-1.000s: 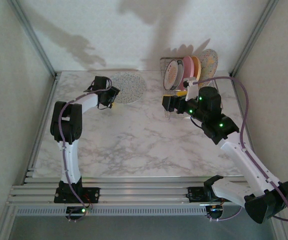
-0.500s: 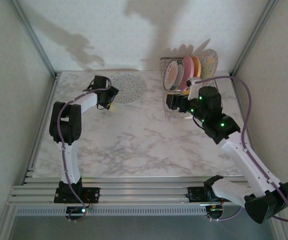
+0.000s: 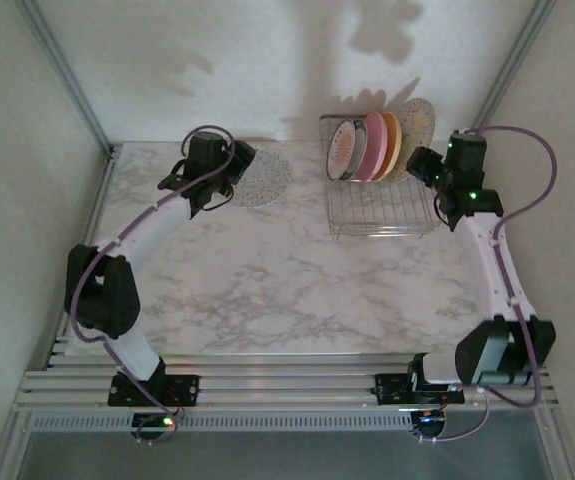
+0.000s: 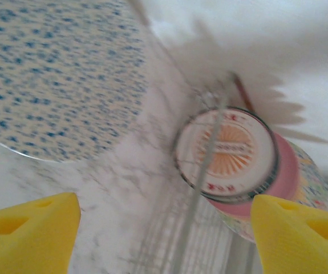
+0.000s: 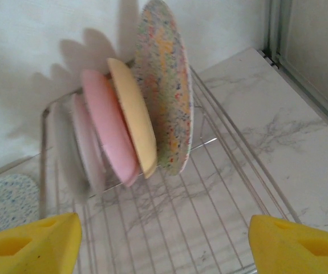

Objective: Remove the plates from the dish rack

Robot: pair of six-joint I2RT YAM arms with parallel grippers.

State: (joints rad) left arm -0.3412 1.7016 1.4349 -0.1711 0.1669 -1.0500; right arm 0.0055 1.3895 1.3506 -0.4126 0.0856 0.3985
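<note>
Although one speckled plate (image 3: pixel 259 176) already lies flat on the worktop (image 3: pixel 267 280), far left, you have five plates (image 3: pixel 372 146) left standing in the dish rack (image 3: pixel 382 215), far right. The left gripper (image 4: pixel 164 237) and right gripper (image 5: pixel 164 245) both gape wide, holding nothing.

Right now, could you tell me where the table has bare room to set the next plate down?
Bare marble lies between the flat speckled plate and the dish rack, and across the near half. The rack's far end is crowded.

speckled plate (image 4: pixel 49 74) flat; racked plates (image 4: pixel 232 160)
</note>
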